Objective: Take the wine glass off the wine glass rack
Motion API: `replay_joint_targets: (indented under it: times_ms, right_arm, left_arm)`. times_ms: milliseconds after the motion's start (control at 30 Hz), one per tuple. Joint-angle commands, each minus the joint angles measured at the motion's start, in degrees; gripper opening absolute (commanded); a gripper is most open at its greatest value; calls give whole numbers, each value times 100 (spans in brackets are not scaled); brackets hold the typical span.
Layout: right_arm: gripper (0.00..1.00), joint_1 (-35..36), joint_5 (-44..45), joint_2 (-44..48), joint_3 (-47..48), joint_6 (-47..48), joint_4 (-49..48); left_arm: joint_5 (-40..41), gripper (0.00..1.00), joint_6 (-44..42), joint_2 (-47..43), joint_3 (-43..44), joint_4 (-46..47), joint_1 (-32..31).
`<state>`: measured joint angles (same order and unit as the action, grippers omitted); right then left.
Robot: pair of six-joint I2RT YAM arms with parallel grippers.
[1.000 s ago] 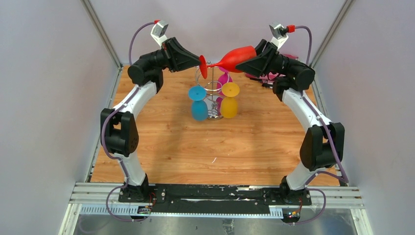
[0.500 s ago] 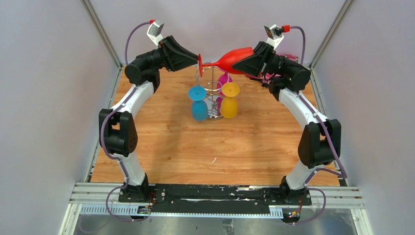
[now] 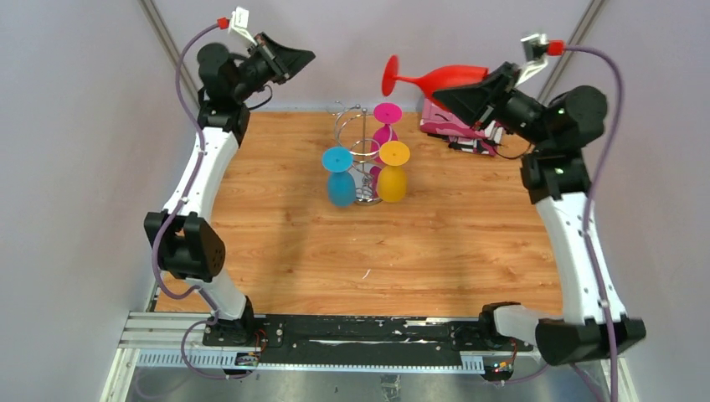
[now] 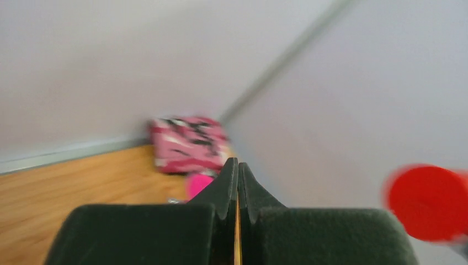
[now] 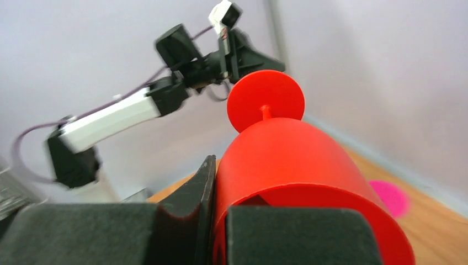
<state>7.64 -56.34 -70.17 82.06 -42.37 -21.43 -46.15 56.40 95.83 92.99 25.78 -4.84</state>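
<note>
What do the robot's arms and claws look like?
The left arm and right arm have white curved sections joined by chunky black joints. The left claw and right claw are black, pointed wedges. A purple cable runs along each arm to a red plug by a small white wrist camera.

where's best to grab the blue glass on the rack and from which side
Probably its bowl, from the left. The blue glass hangs foot-up on the wine glass rack, so the bowl hangs free on the outer left side; the yellow glass and the pole block the right.
</note>
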Motion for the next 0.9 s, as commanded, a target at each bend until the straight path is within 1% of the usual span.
replay_joint_targets:
  times_ms: [0,33,100,133,167,200,233,267,300,400,500,633,800,867]
  right_arm:
    - [0,-25,2250,467,969,3182,4442]
    - [0,-26,2668,440,1098,3267,4756]
    - [0,-21,3474,355,1274,3428,5232]
    - [0,-21,3944,298,1344,3504,5452]
    - [0,-24,4610,207,1401,3589,5637]
    - [0,-32,4943,111,1463,3657,5844]
    - [0,-42,5514,-4,1531,3713,6026]
    - [0,-62,5924,-125,1573,3777,6179]
    - [0,-115,6073,-222,1578,3810,6265]
    - [0,-308,6163,-464,1461,3838,6331]
    - [0,-460,6341,-787,1417,3901,6434]
    - [0,-707,6114,-1214,1345,3949,6495]
    - [0,-711,5829,-1789,1367,4041,6612]
    - [0,-708,5872,-2005,1378,4094,6686]
  left_arm:
    - [4544,0,-3528,-7,1992,-6316,-838]
    - [5157,0,-3678,82,2256,-6762,-994]
    - [6077,0,-3720,96,2434,-7234,-1236]
    - [6569,0,-3774,40,2379,-7308,-1379]
    - [7083,0,-3818,-32,2266,-7362,-1512]
    - [7627,0,-3839,-110,2133,-7401,-1628]
    - [7863,0,-3854,-204,1948,-7404,-1678]
    - [7858,0,-3802,-304,1765,-7402,-1686]
    - [7814,0,-3731,-400,1581,-7403,-1693]
    - [7524,0,-3544,-713,1025,-7385,-1700]
    - [7513,0,-3519,-972,588,-7333,-1734]
    - [7438,0,-3689,-1093,473,-7340,-1740]
    - [7028,0,-3794,-1139,391,-7227,-1740]
    - [7058,0,-3831,-1101,388,-7226,-1740]
